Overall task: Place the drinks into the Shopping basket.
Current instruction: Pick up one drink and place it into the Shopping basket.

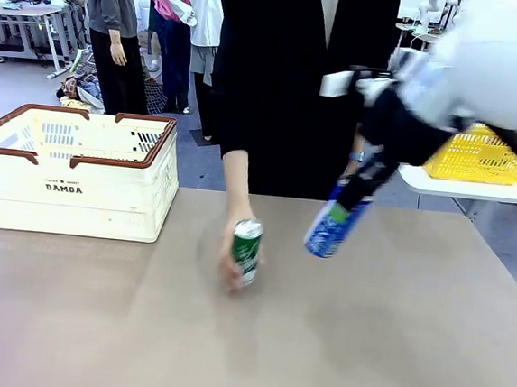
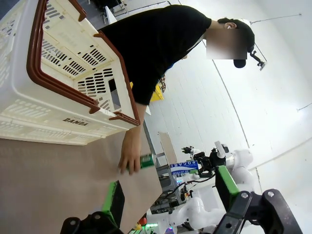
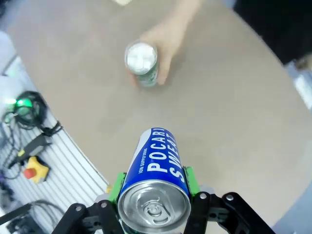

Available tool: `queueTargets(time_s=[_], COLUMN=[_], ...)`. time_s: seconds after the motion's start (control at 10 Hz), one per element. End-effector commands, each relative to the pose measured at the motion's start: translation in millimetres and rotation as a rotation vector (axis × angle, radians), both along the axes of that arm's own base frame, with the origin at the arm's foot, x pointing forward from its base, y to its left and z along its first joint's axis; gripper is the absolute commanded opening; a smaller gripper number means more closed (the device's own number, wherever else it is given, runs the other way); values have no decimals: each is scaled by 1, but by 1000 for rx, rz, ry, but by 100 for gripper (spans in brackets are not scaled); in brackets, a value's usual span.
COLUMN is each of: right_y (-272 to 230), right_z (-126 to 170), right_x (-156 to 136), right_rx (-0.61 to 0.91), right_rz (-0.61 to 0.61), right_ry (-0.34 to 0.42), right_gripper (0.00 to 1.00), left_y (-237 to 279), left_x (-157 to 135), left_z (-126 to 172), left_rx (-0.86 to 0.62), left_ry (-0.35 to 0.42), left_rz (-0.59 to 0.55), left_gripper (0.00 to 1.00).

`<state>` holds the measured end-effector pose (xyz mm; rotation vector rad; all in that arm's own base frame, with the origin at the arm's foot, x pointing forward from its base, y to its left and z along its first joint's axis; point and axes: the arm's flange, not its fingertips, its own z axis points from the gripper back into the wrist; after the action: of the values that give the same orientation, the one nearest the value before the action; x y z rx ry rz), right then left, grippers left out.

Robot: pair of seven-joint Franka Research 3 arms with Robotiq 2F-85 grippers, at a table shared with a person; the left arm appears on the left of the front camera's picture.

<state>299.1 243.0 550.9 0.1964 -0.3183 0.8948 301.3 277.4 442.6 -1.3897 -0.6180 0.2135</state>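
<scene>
2 cans: my right pincer [image 3: 153, 185] grips the blue Pocari Sweat can [image 3: 157, 156]; green can [image 3: 141, 63] ahead; left pincer [image 2: 170, 192] wide.

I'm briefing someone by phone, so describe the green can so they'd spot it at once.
Start at the wide brown table, right of the cream-white plastic crate with a brown rim. Near the table's middle, a person's hand wraps a slim green aluminium can with a silver top. Unlike the slim blue aluminium can aloft in the right claw, it sits on the table.
</scene>
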Motion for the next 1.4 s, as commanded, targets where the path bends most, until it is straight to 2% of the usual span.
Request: queueTargets(time_s=[0.0, 0.1, 0.2, 0.3, 0.4, 0.6, 0.9, 1.1, 1.3], right_y=[-18, -73, -165, -221, -275, -337, -364, -355, -308], right_z=[20, 32, 41, 40, 35, 14, -9, -8, 11], right_x=[18, 12, -16, -39, -66, -104, -129, -126, -100], right_rx=[-50, -56, -84, -88, -76, 14, 64, 74, 35], right_rz=[-17, -88, -192, -254, -369, -582, -729, -710, -631], right_ry=[-48, -31, 37, 83, 124, 168, 158, 138, 85], right_gripper=[0, 0, 0, 0, 0, 0, 0, 0, 0], left_y=[0, 0, 0, 0, 0, 0, 0, 0, 0], left_x=[-3, -3, -3, -3, -3, -3, -3, -3, -3], left_z=[1, 1, 1, 1, 1, 1, 1, 1, 1], left_rx=[8, 8, 8, 8, 8, 8, 8, 8, 8], left_ry=[-14, -14, -14, -14, -14, -14, -14, -14, -14], left_rz=[-14, -14, -14, -14, -14, -14, -14, -14, -14], left_gripper=[100, 100, 100, 100, 100, 100, 100, 100, 100])
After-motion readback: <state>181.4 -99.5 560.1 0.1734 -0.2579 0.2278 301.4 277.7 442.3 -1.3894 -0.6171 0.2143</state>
